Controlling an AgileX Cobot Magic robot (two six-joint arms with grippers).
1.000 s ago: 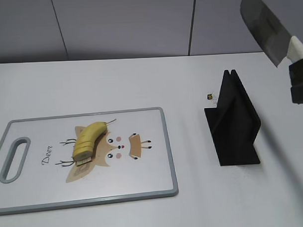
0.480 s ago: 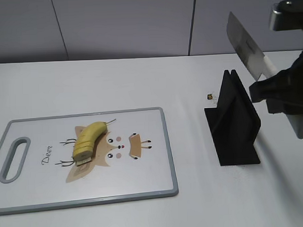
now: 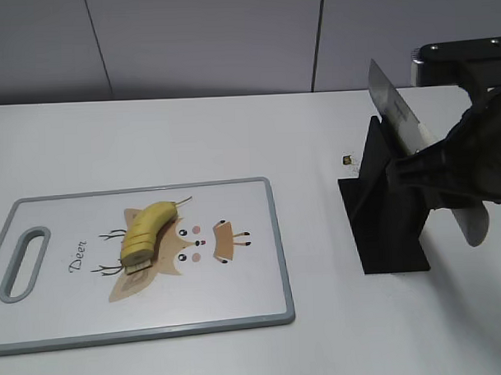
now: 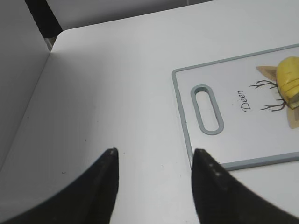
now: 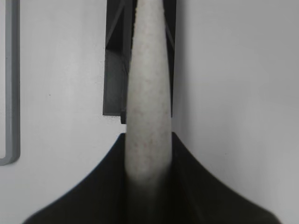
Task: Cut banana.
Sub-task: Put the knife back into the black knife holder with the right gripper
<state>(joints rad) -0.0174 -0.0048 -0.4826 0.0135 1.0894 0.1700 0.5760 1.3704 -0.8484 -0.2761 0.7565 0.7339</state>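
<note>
Banana (image 3: 145, 235) is lain centre-left on cutting board (image 3: 261, 261), slices already marked at its lower end | right gripper (image 3: 448, 185) is clamped on knife (image 3: 399, 115) at right, over black stand (image 3: 387, 203) | left gripper (image 4: 154, 163) is held wide, empty | step judged: knife being returned; slot alignment is required | versus earlier: knife is lowered from upper right.

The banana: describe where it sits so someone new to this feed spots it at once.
Find the white cutting board with a grey rim, left on the table. The banana lies left of the board's middle, on the tan deer print. It is the only raised, glossy yellow thing there; the print is flat.
</note>
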